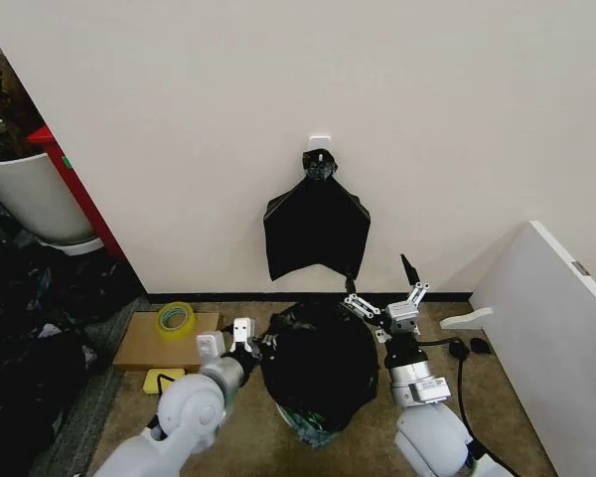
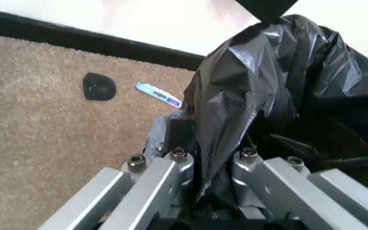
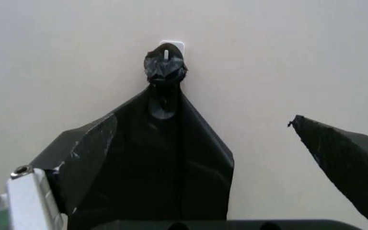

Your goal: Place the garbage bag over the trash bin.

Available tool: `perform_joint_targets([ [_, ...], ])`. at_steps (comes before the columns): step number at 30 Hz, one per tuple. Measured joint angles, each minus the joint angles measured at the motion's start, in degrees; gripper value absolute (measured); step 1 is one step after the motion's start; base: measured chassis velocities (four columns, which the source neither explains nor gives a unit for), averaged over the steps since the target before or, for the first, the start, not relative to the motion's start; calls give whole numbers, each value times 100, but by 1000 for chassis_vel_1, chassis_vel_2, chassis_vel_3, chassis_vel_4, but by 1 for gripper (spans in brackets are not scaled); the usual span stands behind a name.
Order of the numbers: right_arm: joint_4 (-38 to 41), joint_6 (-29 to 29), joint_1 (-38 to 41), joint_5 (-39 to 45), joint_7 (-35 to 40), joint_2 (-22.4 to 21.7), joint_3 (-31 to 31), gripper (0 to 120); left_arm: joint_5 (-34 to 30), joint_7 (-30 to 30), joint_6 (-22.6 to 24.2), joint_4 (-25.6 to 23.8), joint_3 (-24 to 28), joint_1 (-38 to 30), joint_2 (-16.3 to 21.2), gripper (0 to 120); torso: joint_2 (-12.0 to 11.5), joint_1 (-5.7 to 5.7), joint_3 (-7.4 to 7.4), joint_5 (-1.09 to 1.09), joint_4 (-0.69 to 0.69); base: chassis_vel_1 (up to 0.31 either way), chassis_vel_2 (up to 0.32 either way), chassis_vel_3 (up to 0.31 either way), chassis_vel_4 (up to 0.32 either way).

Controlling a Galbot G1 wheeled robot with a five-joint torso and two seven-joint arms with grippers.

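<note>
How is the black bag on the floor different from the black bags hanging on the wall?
The garbage bag is puffed up and billowy, draped over something on the floor; the hanging bags lie flat against the wall, gathered to a point at a hook. The left end effector pinches the garbage bag's edge; nothing touches the hanging bags. Both are glossy black plastic.

Left arm extended forward and low, its left gripper (image 1: 241,336) with fingers (image 2: 171,165) pinched on black plastic. Right arm raised beside it, right gripper (image 1: 389,298) pointing upward, its fingers spread wide apart.
</note>
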Motion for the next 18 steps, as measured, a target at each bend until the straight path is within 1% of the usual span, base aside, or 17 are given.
perform_joint_targets([
  [2, -4, 0, 0, -1, -2, -3, 1, 100, 54, 22, -87, 70, 6, 29, -51, 4, 0, 0, 0, 0, 0, 0, 0, 0, 0],
  [4, -4, 0, -1, 0, -10, -8, 7, 100, 210, 64, -306, 169, 17, 91, -102, 4, 0, 0, 0, 0, 1, 0, 0, 0, 0],
  [5, -4, 0, -1, 0, -10, -8, 7, 100, 210, 64, -306, 169, 17, 91, -102, 4, 0, 0, 0, 0, 1, 0, 0, 0, 0],
  [7, -2, -4, -11, 1, -20, -9, 9, 100, 471, 165, -631, 231, 61, 160, -94, 4, 0, 0, 0, 0, 1, 0, 0, 0, 0],
  [8, 4, -5, -20, 1, -21, -9, 9, 100, 581, 215, -755, 236, 79, 194, -76, 6, 0, 0, 0, 0, 1, 0, 0, 0, 0],
  [9, 7, -5, -28, 1, -23, -6, 10, 100, 637, 245, -816, 225, 86, 224, -60, 10, 0, 0, 0, 0, 1, 0, 0, 0, 0],
  [10, 7, -5, -28, 1, -23, -6, 10, 100, 637, 245, -816, 225, 86, 224, -60, 10, 0, 0, 0, 0, 1, 0, 0, 0, 0],
  [11, 10, -5, -32, 1, -24, -4, 9, 100, 649, 246, -823, 204, 87, 247, -49, 15, 0, 0, 0, 0, 0, 0, 0, 0, 0],
  [12, 11, -5, -35, 1, -26, -2, 10, 100, 650, 225, -816, 174, 80, 269, -42, 20, 0, 0, 0, 1, 1, 0, 0, 0, 0],
  [13, 11, -5, -35, 1, -26, -2, 10, 100, 650, 225, -816, 174, 80, 269, -42, 20, 0, 0, 0, 1, 1, 0, 0, 0, 0],
  [17, 21, -33, -46, 1, -34, 10, 7, 100, 475, -22, -622, 76, -35, 328, -49, 39, 0, 0, 0, 0, 1, 0, 0, 0, 0],
  [18, 21, -33, -46, 1, -34, 10, 7, 100, 475, -22, -622, 76, -35, 328, -49, 39, 0, 0, 0, 0, 1, 0, 0, 0, 0],
])
